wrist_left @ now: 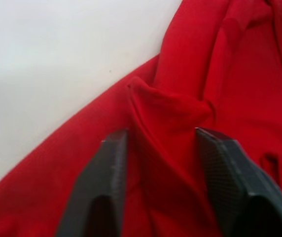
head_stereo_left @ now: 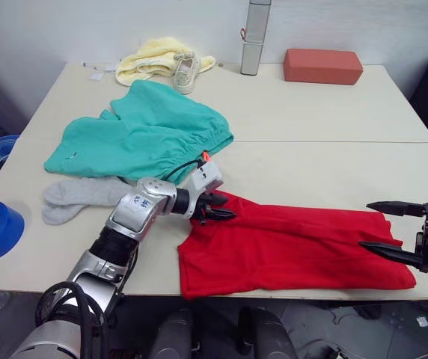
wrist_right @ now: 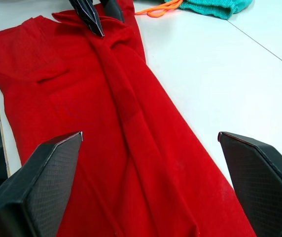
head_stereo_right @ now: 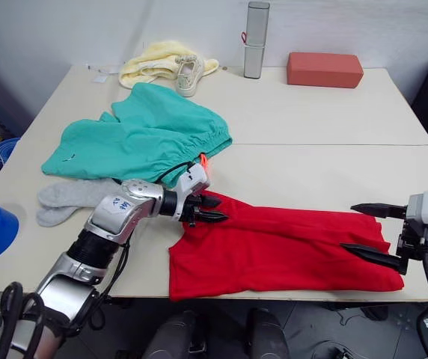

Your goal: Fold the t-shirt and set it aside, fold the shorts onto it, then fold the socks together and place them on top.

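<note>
a bright red cloth t-shirt lies stretched flat along the near edge of a pale worktop. the left tool sits at the shirt's left end, its black fingers narrowly parted around a raised fold of red cloth. the right tool hangs at the shirt's right end, fingers spread wide, holding nothing. teal-green cloth shorts with an orange drawstring lie behind the left arm, and light grey knit socks lie just beside them, nearer the worktop's left edge.
</note>
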`<control>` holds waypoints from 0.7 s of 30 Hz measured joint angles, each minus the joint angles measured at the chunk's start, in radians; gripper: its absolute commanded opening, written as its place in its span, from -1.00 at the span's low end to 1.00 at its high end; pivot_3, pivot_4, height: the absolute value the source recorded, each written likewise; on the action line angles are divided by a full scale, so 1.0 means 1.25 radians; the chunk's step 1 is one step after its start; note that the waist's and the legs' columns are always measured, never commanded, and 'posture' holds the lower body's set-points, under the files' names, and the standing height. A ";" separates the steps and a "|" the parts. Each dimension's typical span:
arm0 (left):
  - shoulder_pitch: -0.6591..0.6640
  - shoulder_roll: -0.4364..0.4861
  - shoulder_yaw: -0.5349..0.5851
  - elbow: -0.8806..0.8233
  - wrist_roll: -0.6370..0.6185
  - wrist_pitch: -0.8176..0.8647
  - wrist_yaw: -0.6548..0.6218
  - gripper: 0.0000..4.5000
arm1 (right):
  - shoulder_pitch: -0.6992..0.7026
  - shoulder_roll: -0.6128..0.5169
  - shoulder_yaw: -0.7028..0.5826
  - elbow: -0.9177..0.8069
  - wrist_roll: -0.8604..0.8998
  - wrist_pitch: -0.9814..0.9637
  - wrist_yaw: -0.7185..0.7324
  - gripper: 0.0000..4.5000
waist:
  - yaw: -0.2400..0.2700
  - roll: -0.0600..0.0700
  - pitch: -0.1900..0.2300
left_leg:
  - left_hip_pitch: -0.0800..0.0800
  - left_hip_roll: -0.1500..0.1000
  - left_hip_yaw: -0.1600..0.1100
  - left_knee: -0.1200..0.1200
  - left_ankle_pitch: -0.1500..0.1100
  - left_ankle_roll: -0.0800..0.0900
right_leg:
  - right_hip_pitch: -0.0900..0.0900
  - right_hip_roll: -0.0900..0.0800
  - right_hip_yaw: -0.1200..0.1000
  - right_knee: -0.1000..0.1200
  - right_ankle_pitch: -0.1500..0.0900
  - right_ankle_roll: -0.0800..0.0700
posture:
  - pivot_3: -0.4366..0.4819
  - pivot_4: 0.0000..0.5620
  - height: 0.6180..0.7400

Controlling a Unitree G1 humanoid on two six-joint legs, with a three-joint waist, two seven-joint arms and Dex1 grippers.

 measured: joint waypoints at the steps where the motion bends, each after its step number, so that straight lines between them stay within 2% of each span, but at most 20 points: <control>1: 0.002 0.000 0.000 0.000 0.000 -0.003 -0.003 -0.58 | 0.000 0.000 0.000 0.000 0.000 0.000 0.000 1.00 | 0.001 0.000 0.000 | 0.000 0.000 0.000 0.000 0.000 0.000 | 0.000 0.000 0.000 0.000 0.000 0.000 | -0.05 -0.47 1.00; 4: 0.017 0.000 0.002 -0.006 -0.006 -0.042 -0.032 -0.99 | 0.001 0.000 0.000 -0.001 -0.005 0.000 0.000 1.00 | 0.000 0.000 0.000 | 0.000 0.000 0.000 0.000 0.000 0.000 | 0.000 0.000 0.000 0.000 0.000 0.000 | -0.05 -0.47 1.00; 11: 0.075 0.041 -0.017 -0.039 0.013 -0.215 -0.125 -0.99 | 0.037 0.000 -0.006 0.000 -0.023 -0.008 0.011 1.00 | 0.000 0.000 0.000 | 0.000 0.000 0.000 0.000 0.000 0.000 | 0.000 0.000 0.000 0.000 0.000 0.000 | -0.05 -0.47 1.00; 16: 0.109 0.042 -0.038 -0.036 0.049 -0.347 -0.154 -0.99 | 0.053 0.006 -0.012 0.007 -0.036 -0.026 0.013 1.00 | 0.001 0.000 0.000 | 0.000 0.000 0.000 0.000 0.000 0.000 | 0.000 -0.001 0.000 -0.001 0.000 0.000 | -0.05 -0.47 1.00; 19: 0.117 0.033 -0.038 -0.032 0.054 -0.363 -0.154 -0.69 | 0.059 0.019 -0.012 0.014 -0.050 -0.041 0.008 1.00 | 0.001 0.000 0.000 | 0.000 0.000 0.000 -0.001 0.000 0.001 | 0.000 -0.001 0.000 -0.001 0.000 0.000 | -0.05 -0.47 1.00; 21: 0.126 0.029 -0.038 -0.033 0.054 -0.354 -0.152 -0.40 | 0.064 0.026 -0.012 0.016 -0.056 -0.047 0.004 1.00 | 0.000 0.000 0.000 | 0.000 0.000 0.000 -0.001 0.000 0.001 | 0.000 -0.001 0.000 -0.001 0.000 0.000 | -0.05 -0.47 1.00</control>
